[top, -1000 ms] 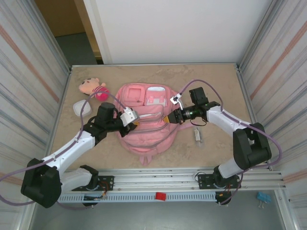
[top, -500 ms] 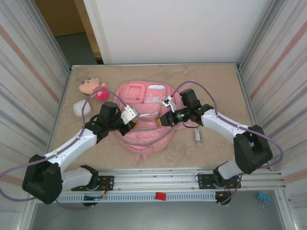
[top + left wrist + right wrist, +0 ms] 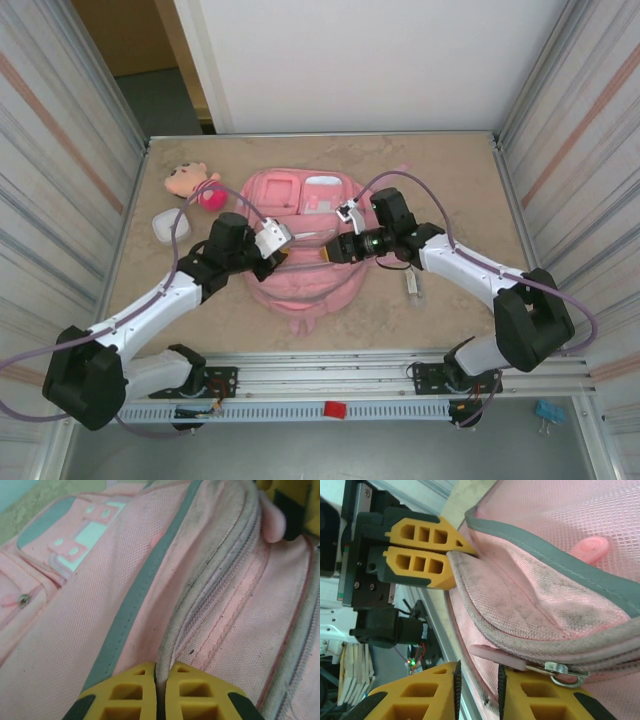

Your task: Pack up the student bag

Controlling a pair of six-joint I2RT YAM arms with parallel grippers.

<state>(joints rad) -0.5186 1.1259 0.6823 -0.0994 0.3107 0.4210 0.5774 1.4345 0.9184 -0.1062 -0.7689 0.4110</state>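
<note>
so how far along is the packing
Done: a zip pocket of the student bag gapes open. In hand: the left gripper pinches its edge, the right gripper stands open at the zip pull. Left: plush doll, white case and small item lie outside it.

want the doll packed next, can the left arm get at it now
Probably not yet: the left gripper is shut on the bag edge. The doll lies unblocked left of it.
</note>
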